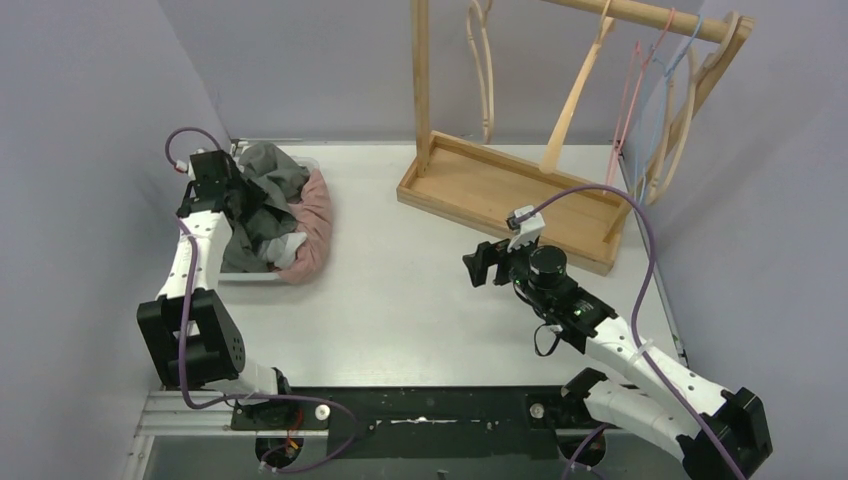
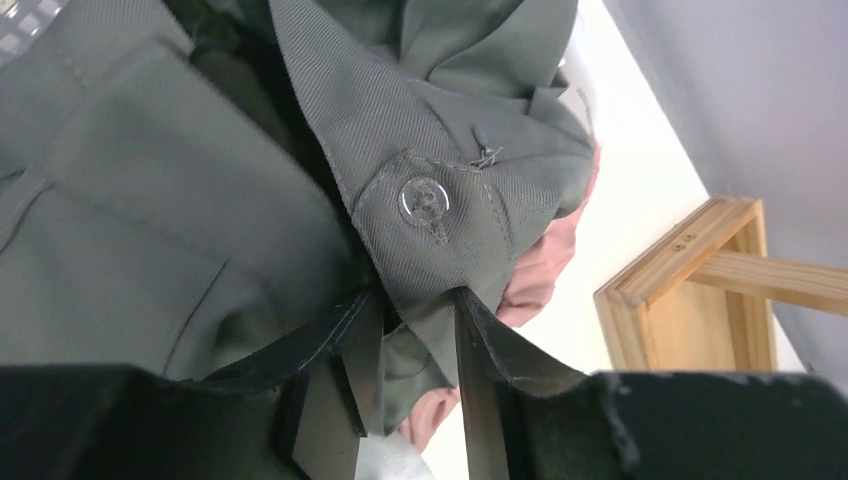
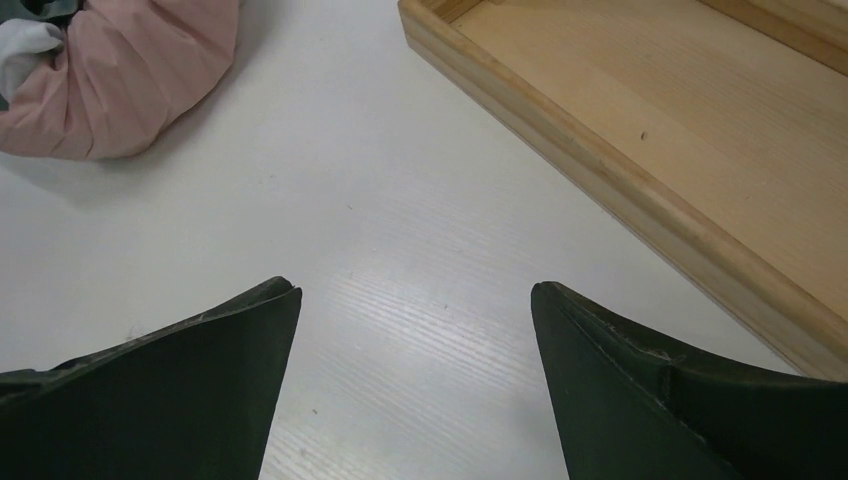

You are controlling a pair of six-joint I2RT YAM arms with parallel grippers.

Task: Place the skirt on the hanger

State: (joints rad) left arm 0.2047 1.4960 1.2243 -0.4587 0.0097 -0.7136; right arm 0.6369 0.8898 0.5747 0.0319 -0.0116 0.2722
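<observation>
While the left gripper (image 2: 415, 305) is still part open around its fold, the crumpled grey-green twill skirt (image 2: 440, 120) shows a clear button (image 2: 423, 199) beside the pink cloth (image 2: 545, 265), with the right gripper (image 3: 415, 300) spread.

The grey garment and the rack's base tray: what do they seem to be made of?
The grey garment looks like matte woven twill cloth: fine diagonal ribs, stitched seams. The base tray looks like pale, perhaps unvarnished wood: straight grain shows, no shine.
</observation>
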